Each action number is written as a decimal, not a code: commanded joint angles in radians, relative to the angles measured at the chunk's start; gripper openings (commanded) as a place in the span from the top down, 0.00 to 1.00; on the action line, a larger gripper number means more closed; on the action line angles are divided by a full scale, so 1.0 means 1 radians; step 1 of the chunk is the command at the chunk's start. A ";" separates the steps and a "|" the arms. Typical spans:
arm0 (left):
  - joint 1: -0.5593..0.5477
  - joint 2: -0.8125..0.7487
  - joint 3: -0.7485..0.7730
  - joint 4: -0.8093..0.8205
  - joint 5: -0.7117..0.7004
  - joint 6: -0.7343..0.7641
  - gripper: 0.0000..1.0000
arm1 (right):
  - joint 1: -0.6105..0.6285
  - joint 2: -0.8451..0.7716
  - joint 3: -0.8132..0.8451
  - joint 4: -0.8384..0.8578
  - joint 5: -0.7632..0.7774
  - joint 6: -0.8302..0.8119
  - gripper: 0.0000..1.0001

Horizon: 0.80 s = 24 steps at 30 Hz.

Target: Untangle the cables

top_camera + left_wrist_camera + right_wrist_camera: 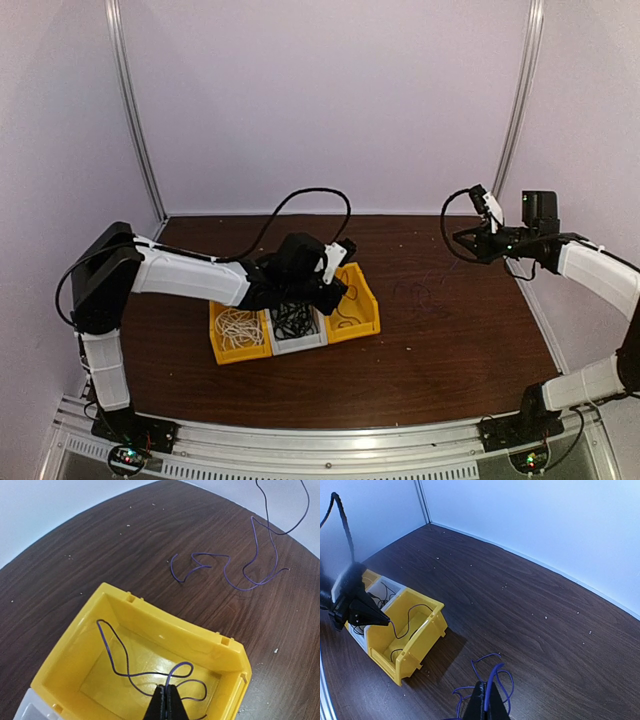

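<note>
- The left claw [165,690] is pinched shut on the bin cord [145,674], a purple strand lying in loops on the floor of the yellow bin [175,625]. If the claw rises before letting go, I judge the whole strand would come back out over the rim.
- If it lets go while the strand is under tension, the springy loops could flick over the low front wall and land on the worktop [440,350].
- The right claw [486,692] is closed on the free cord [493,672], held above the worktop well to the right of the bins. The rest of that cord trails below in several overlapping loops.
- Pulling straight up on those loops could draw a crossing tight into a knot. A slow lift with a sideways shake looks safer.
- The free cord is thin and slick-looking and seems to be gripped at a bend. It may slide through the fingers mid-carry and drop short of the bin.
- Carrying it to the yellow bin brings the right arm towards the left one, which hangs over the bins. A clash, or the cord draping over the left wrist, is possible.
- The left arm sits low over the black cables [293,318], next to the white cable [237,328]. A careless retreat could snag a strand or shove the light bins.
</note>
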 commanded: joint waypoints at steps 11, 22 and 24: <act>0.004 -0.061 0.053 -0.053 0.030 -0.033 0.58 | 0.070 -0.002 0.233 -0.118 -0.004 -0.014 1.00; 0.003 -0.390 -0.156 0.034 -0.092 -0.054 0.44 | 0.280 0.117 0.709 -0.267 0.040 0.004 1.00; 0.003 -0.445 -0.198 0.047 -0.131 -0.060 0.44 | 0.328 0.141 0.779 -0.276 0.040 0.024 1.00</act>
